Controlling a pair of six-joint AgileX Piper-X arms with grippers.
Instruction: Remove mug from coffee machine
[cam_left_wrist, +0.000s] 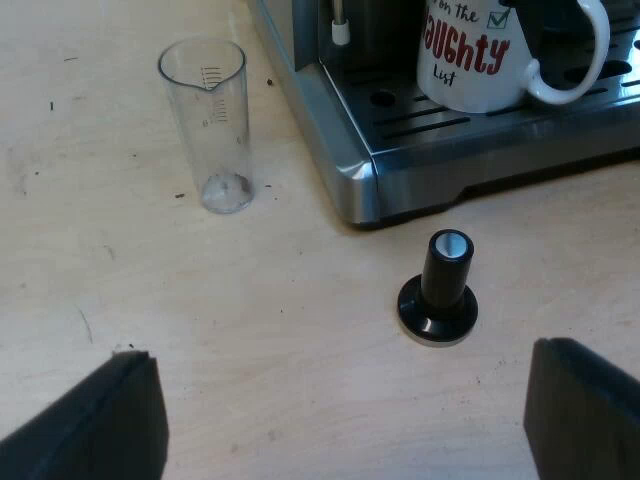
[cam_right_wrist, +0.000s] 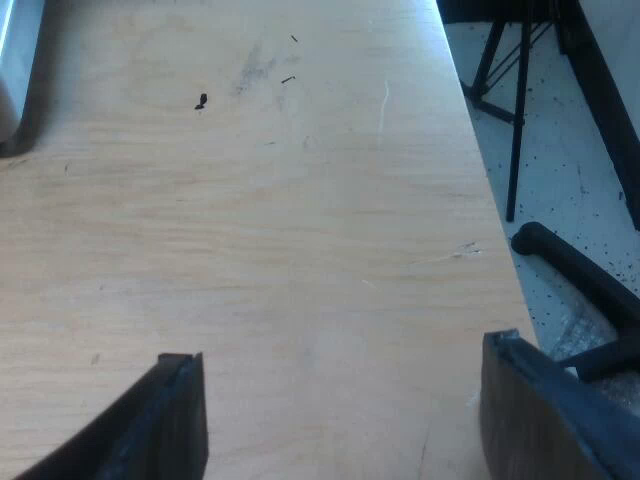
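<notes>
A white mug (cam_left_wrist: 480, 60) with red and black lettering stands on the drip tray (cam_left_wrist: 470, 125) of the steel espresso machine (cam_left_wrist: 345, 150), its handle turned away from the machine's corner. My left gripper (cam_left_wrist: 345, 420) is open over bare wooden table, short of the machine, with its fingers (cam_left_wrist: 95, 425) wide apart and nothing between them. A tamper with a black knob (cam_left_wrist: 440, 290) stands upright between that gripper and the machine. My right gripper (cam_right_wrist: 345, 420) is open above empty tabletop, holding nothing.
A clear measuring glass (cam_left_wrist: 212, 120) stands upright on the table beside the machine's corner. In the right wrist view the table's edge (cam_right_wrist: 485, 200) drops to a speckled floor with black stand legs (cam_right_wrist: 520, 110). A corner of the machine's base (cam_right_wrist: 20, 90) shows far off.
</notes>
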